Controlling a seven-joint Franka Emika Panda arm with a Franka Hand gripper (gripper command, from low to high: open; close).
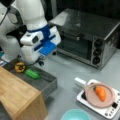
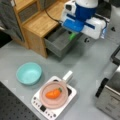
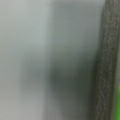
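Note:
My gripper point(image 1: 47, 58) point(image 2: 95, 37) hangs well above the grey table, just beside the outer wall of an open grey drawer point(image 1: 47, 83) point(image 2: 56, 46). Its two dark fingers stand apart with nothing between them, so it is open. A green vegetable point(image 1: 32, 73) point(image 2: 72, 36) lies in the drawer, nearest to the gripper, with a yellow and dark round object point(image 1: 20, 67) beside it. The wrist view shows bare table, the drawer wall point(image 3: 105, 62) at the right and a sliver of the green vegetable point(image 3: 117, 105).
A wooden cabinet point(image 1: 17, 97) point(image 2: 37, 22) holds the drawer. A carrot point(image 1: 100, 93) point(image 2: 53, 93) lies on a pink pan point(image 1: 90, 98) point(image 2: 47, 102) atop a white cooktop point(image 1: 110, 112) point(image 2: 60, 112). A teal bowl point(image 1: 75, 115) point(image 2: 29, 73) and a toaster oven point(image 1: 85, 35) point(image 2: 110, 97) stand nearby.

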